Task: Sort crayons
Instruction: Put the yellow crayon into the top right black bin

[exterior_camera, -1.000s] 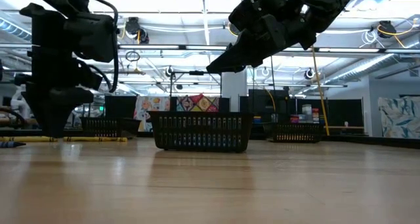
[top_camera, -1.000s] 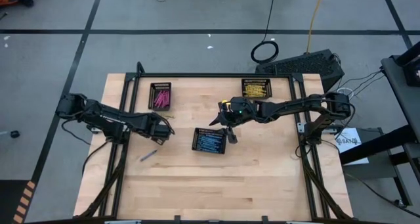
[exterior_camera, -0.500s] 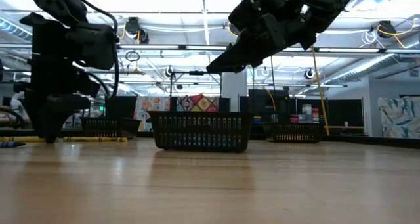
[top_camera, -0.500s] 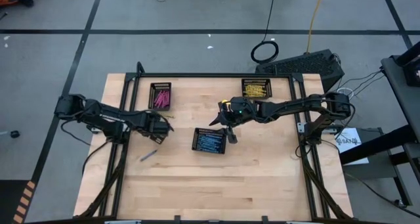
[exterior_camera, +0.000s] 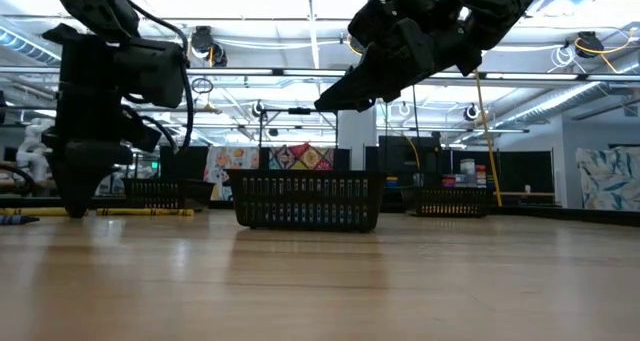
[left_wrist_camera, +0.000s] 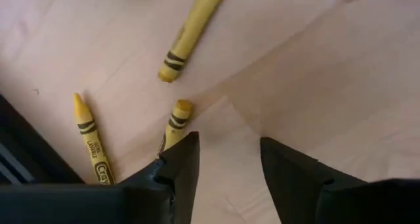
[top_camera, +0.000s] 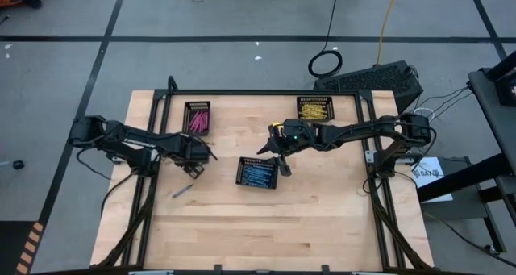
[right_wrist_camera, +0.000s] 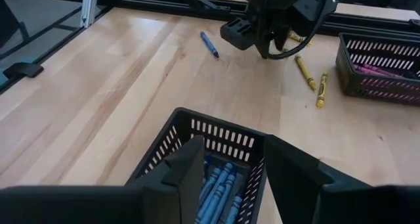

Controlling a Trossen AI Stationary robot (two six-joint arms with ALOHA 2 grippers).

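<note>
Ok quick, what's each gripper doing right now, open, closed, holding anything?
Left gripper: open, empty, low over the table by loose yellow crayons.
Right gripper: open, empty, hovering above the tray of blue crayons.

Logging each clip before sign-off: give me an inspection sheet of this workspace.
Surface: pale wooden table.
Job's things: loose yellow crayons under left gripper; one blue crayon loose; pink crayons, yellow ones and blue ones in black mesh trays.
Clutter: nothing seen.
Grippers: left gripper open, low over yellow crayons; right gripper open above blue tray.
Cables: coil on floor.
Surroundings: grey floor, black case.
</note>
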